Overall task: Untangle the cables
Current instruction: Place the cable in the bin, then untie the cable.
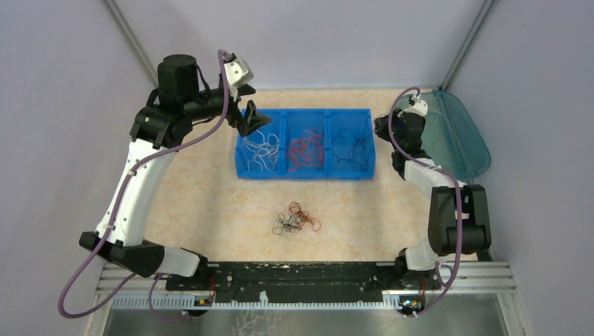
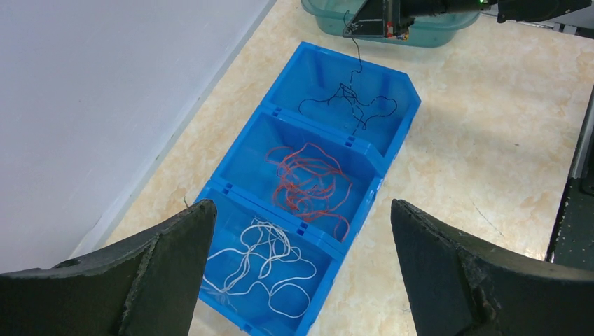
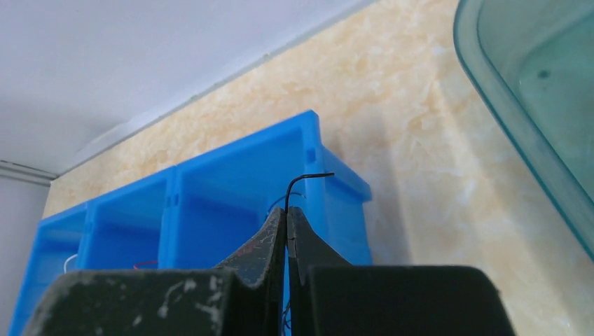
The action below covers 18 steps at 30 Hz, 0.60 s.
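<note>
The top view looks down on the whole surface point(image 1: 210, 203) from high behind, while both wrist views, nearer, face the blue bin point(image 2: 319, 70) all three share.

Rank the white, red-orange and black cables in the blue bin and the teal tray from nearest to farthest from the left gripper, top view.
From the left gripper:
1. White cables, left compartment, right beneath it.
2. Red-orange cables, middle compartment.
3. Black cables, right compartment.
4. Teal tray, far right.

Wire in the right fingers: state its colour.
Black wire, best seen in the right wrist view.
</note>
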{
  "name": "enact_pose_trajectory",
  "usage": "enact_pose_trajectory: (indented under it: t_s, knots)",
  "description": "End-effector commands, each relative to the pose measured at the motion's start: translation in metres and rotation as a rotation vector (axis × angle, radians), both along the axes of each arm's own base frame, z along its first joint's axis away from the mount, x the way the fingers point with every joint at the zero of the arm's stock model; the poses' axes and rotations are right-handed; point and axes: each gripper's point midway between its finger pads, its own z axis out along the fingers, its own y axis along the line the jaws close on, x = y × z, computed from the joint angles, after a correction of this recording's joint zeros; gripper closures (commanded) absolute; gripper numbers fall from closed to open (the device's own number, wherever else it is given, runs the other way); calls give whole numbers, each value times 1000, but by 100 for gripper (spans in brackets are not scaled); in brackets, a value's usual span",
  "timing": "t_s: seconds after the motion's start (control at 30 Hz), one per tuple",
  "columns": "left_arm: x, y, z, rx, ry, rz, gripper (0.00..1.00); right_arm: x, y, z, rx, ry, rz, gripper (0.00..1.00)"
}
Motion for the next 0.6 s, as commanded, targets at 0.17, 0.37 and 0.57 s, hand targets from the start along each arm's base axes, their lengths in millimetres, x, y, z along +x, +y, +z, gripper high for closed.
enact_pose_trajectory:
  t_s: [0.17,0.37,0.57]
  knots:
    - [-1,2,16,-27,-32,10,0,11,65,35,-116,-104,205,100]
    - [-3,3,15,-20,-37,9,0,18,99,-14,-155,1,282,100]
    - [-5,4,8,-3,-22,4,0,27,117,-44,-250,106,311,83]
